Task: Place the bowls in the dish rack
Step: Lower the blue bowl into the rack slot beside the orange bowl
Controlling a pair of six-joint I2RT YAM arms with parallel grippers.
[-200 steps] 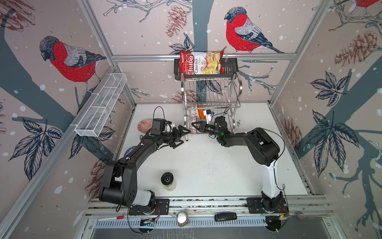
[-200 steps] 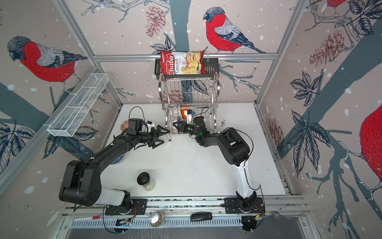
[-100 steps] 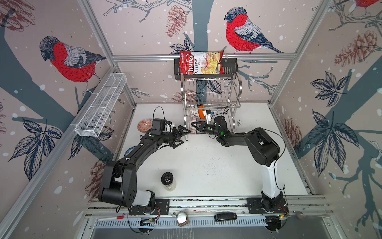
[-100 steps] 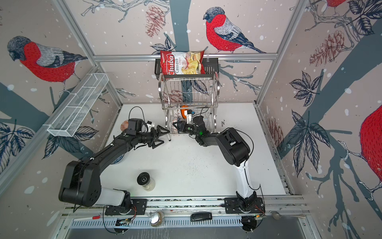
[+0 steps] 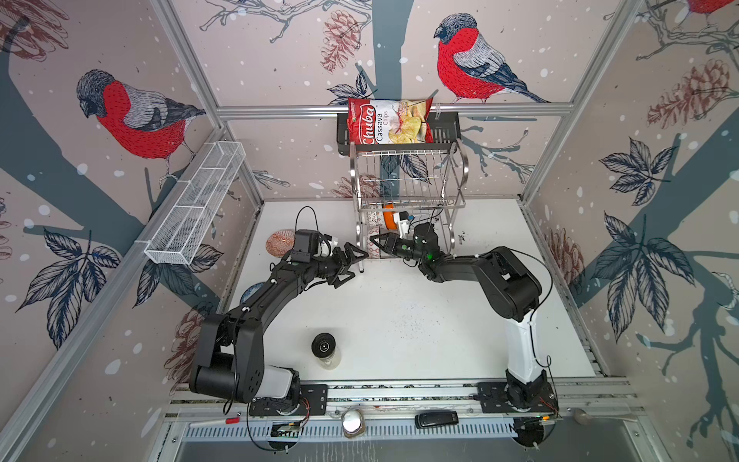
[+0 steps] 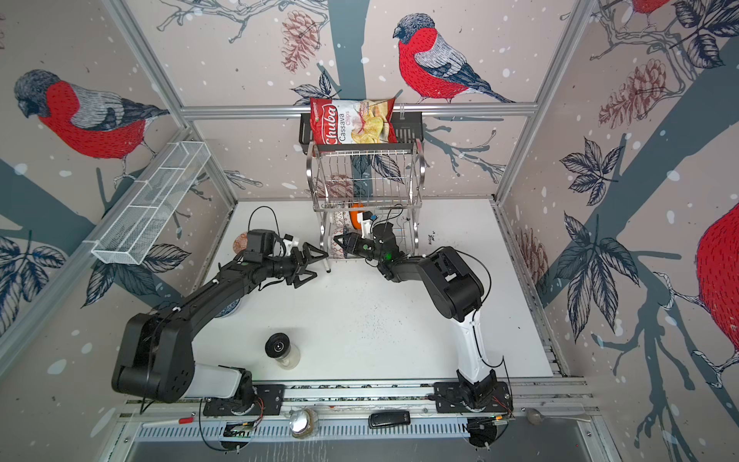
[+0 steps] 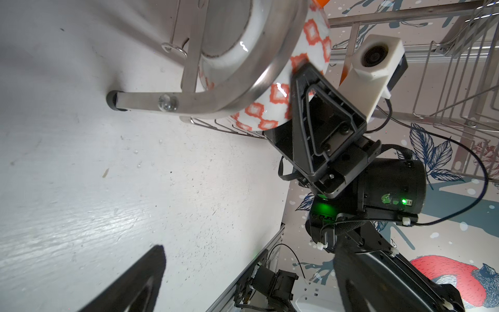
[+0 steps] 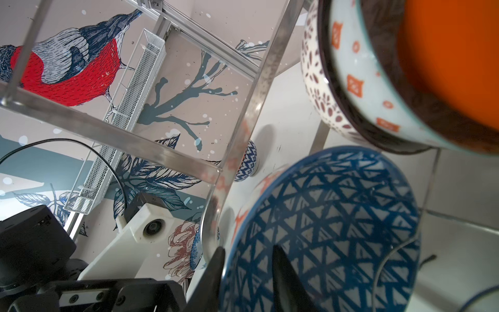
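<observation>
The dish rack (image 5: pixel 408 180) (image 6: pixel 366 180) stands at the back of the table. Its lower tier holds a plain orange bowl (image 8: pixel 445 67), a pale bowl with orange diamonds (image 8: pixel 359 81) and a dotted white bowl (image 8: pixel 316 81). At the rack's front stands a blue triangle-patterned bowl (image 8: pixel 324 216) (image 7: pixel 270 108) on edge. My right gripper (image 8: pixel 248 251) (image 5: pixel 376 240) straddles its rim, jaws slightly apart. My left gripper (image 5: pixel 358 265) (image 7: pixel 243 283) hangs wide open and empty just left of the rack's leg. A red-orange patterned bowl (image 5: pixel 280 244) lies behind the left wrist.
A blue bowl (image 5: pixel 250 290) peeks out under the left arm. A black-lidded jar (image 5: pixel 324 348) stands near the table's front. The white mesh tray (image 5: pixel 196 208) hangs on the left wall. A black basket (image 5: pixel 444 128) with a chips bag (image 5: pixel 390 122) sits above the rack.
The right gripper's jaws have parted a little around the blue bowl's rim. Both arms stay where they were.
</observation>
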